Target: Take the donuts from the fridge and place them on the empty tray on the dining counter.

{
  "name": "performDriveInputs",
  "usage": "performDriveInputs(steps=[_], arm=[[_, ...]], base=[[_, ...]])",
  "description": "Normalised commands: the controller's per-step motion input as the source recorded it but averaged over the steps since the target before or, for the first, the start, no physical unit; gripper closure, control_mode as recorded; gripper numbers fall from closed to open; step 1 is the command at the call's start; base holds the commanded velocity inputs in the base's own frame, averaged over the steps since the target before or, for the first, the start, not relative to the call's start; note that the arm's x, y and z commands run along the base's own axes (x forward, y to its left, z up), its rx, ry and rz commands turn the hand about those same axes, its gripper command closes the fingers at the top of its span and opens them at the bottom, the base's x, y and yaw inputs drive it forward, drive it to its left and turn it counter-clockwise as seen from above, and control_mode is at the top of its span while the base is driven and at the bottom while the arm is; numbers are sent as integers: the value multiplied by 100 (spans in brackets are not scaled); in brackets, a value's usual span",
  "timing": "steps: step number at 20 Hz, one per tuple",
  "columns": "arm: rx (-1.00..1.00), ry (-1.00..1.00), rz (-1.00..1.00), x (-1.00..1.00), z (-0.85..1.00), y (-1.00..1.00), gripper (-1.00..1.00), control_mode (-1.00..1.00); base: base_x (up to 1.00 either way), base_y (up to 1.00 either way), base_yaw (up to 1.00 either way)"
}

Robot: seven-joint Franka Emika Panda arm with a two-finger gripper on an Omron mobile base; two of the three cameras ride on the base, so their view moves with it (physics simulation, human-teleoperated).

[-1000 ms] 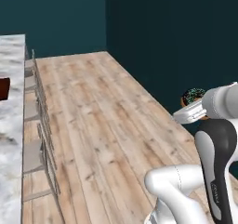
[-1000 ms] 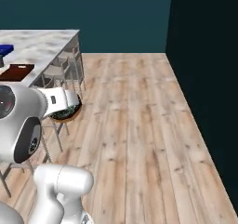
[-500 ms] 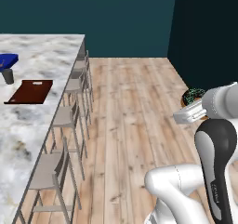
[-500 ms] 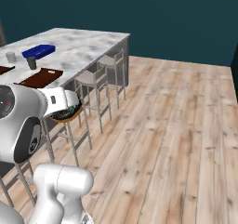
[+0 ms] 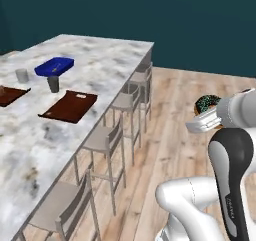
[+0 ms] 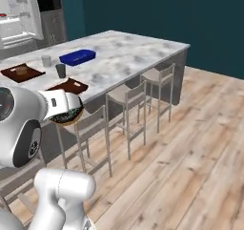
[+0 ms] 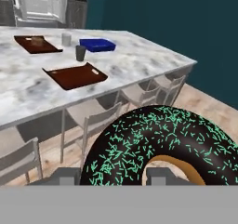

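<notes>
A tan donut (image 7: 162, 144) with dark icing and green sprinkles sits between my fingers, and my gripper (image 7: 114, 176) is shut on it. From the base views the donut (image 5: 207, 103) (image 6: 66, 115) hangs at the gripper (image 5: 206, 111) (image 6: 66, 110), held out over the wood floor beside the stools. The empty reddish-brown tray (image 5: 69, 106) (image 6: 69, 86) (image 7: 74, 75) lies on the marble dining counter (image 5: 100, 55) (image 6: 138, 50) (image 7: 139, 46), apart from the gripper. The fridge (image 6: 19, 14) (image 7: 39, 2) stands open beyond the counter, its white inside showing.
A blue tray (image 5: 54, 66) (image 6: 77, 57) (image 7: 97, 44), two grey cups (image 5: 53, 83) (image 5: 22, 75) and a twin brown tray with a tan block (image 6: 21, 71) (image 7: 37, 43) share the counter. Stools (image 5: 107, 140) (image 6: 128, 98) line its near side. Open wood floor (image 6: 190, 143) lies to the right.
The whole picture has swung: the base has turned, bringing the dining counter and its trays into fuller, closer view. The donut stays in my gripper as before.
</notes>
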Motion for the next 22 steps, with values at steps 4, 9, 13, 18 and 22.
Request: performDriveInputs(steps=[4, 9, 13, 18, 22], arm=[[0, 0, 0, 0, 0, 0, 100, 100], [0, 0, 0, 0, 0, 0, 100, 100], [0, 0, 0, 0, 0, 0, 100, 100], [0, 0, 0, 0, 0, 0, 100, 100], [0, 0, 0, 0, 0, 0, 100, 100]], base=[[100, -59, 57], [100, -59, 58], [100, -58, 57], [100, -34, 51], [100, 0, 37]])
